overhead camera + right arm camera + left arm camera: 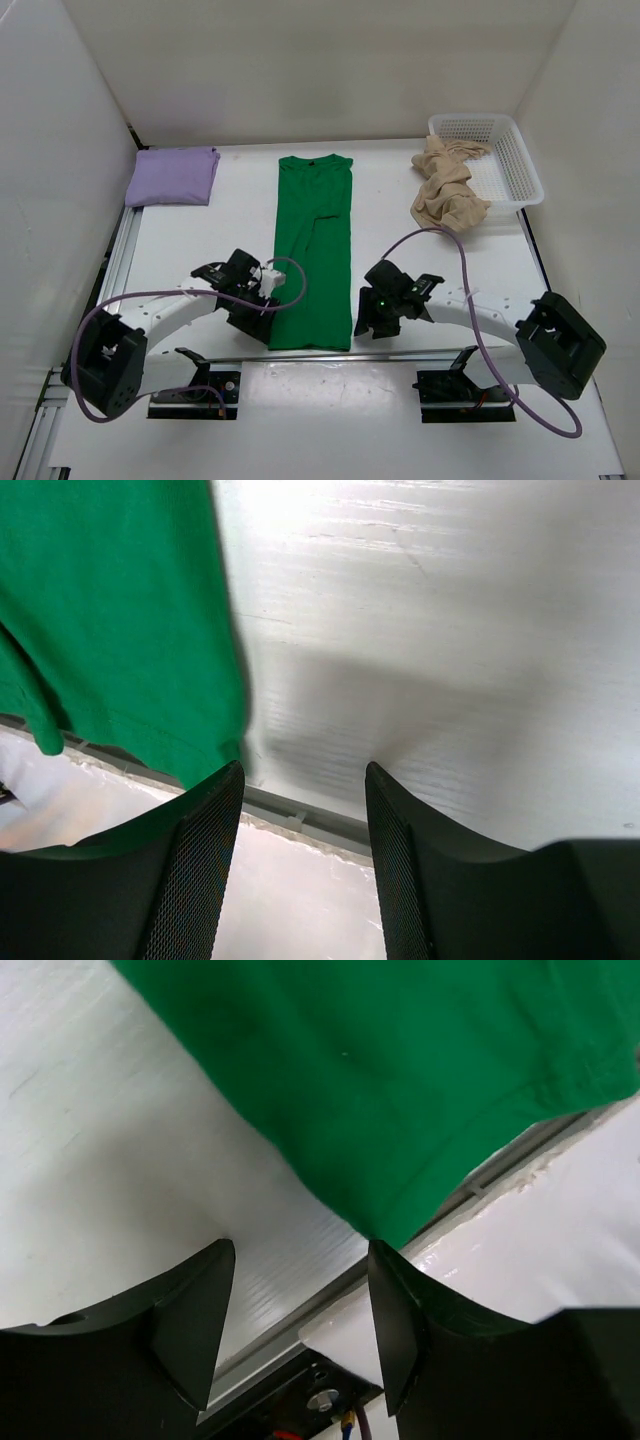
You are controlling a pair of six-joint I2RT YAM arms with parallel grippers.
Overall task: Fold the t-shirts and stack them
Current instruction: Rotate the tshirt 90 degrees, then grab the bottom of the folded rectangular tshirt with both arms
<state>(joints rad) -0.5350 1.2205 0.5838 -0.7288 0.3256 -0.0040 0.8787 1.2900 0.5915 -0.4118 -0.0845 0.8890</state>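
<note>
The left pincer [300, 1250] and right pincer [302, 772] both gape empty at the near hem corners of the bright green soft cloth t-shirt [313, 250], a long strip mid white table [200, 240]: light, limp stuff, likely best pinched at those corners.

You have bright, even light from overhead in the top view. The white counter [200, 240] and walls read clean, everything is sharp, and the arms throw only soft, short shadows beneath them. In the right wrist view the counter burns out to glare along the top. A broad grey shadow lies on it just ahead of the right gripper [303, 775], with a darker band along the edge of the green t-shirt [110, 610]. In the left wrist view the glossy white strip at lower right shines. The left gripper [298, 1250] and the right one both show near-black, with little detail.
</note>
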